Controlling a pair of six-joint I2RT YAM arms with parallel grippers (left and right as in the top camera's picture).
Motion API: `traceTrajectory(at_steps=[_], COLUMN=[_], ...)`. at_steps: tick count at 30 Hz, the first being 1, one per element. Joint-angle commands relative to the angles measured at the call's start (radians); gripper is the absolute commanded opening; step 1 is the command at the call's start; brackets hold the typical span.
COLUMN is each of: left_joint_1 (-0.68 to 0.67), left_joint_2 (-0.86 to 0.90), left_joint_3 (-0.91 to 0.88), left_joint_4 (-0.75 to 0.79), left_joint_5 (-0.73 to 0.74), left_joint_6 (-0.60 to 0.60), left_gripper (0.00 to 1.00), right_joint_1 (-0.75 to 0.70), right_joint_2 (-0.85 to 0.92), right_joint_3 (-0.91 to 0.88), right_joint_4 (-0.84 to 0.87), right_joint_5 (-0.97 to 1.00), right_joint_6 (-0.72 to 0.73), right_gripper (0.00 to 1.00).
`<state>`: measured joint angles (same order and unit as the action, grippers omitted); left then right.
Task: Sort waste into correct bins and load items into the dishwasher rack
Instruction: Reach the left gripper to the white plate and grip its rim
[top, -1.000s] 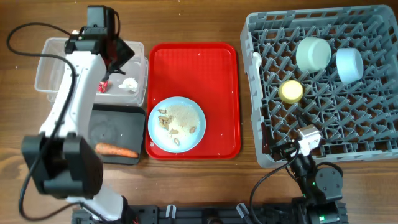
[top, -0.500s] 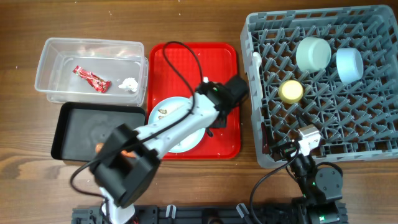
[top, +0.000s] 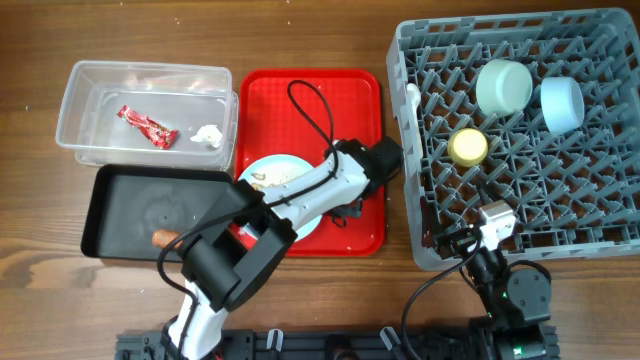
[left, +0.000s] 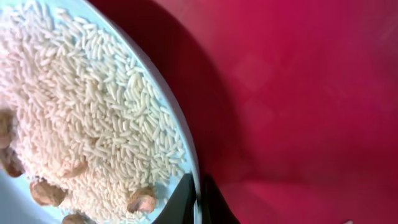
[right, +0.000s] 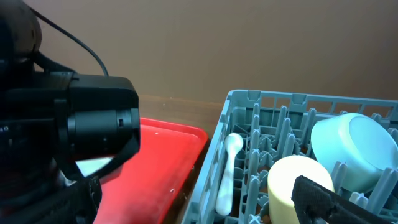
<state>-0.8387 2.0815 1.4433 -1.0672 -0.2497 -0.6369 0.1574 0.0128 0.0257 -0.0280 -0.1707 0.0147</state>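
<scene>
Nearest the bases, the right claw (top: 462, 240) is held up at the near edge of the grey dishwasher rack (top: 600, 200). Two dark fingers show in its wrist view, wide apart. On the wooden tabletop (top: 40, 280) to the left, a carrot (top: 160, 238) lies in the black tray (top: 120, 195). The left arm reaches across to the red serving tray (top: 310, 100), where the pale blue plate (top: 272, 163) rests. The left claw (left: 198, 199) is pinched on the plate's right rim – one tip inside, one outside – with rice (left: 93, 106) and brown bits (nuts, perhaps) (left: 45, 193) heaped on it. Farther back, the rack holds a yellow cup (top: 468, 147), a white spoon (top: 412, 97), a pale green bowl (top: 503, 85) and a blue cup (top: 562, 103). The clear bin (top: 75, 100) holds a red wrapper (top: 147, 125) and a crumpled tissue (top: 207, 137).
</scene>
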Motion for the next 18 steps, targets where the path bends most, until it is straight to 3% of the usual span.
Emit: traceTrajectory(at_steps=[1, 11, 18], left_joint_1=[0.03, 0.031, 0.04], left_joint_2=[-0.07, -0.217, -0.309], left_joint_3=[0.064, 0.155, 0.156], left_joint_4=[-0.042, -0.167, -0.338], left_joint_5=[0.001, -0.021, -0.047], left_joint_6=[0.04, 0.048, -0.08], left_gripper=[0.04, 0.04, 0.04], right_joint_1=[0.002, 0.002, 0.002], right_joint_2=[-0.008, -0.008, -0.008], right_joint_3=[-0.004, -0.004, -0.004], right_joint_4=[0.005, 0.005, 0.005], right_joint_5=[0.014, 0.014, 0.014], right_joint_6=[0.013, 0.013, 0.013], right_gripper=[1.0, 1.0, 1.0])
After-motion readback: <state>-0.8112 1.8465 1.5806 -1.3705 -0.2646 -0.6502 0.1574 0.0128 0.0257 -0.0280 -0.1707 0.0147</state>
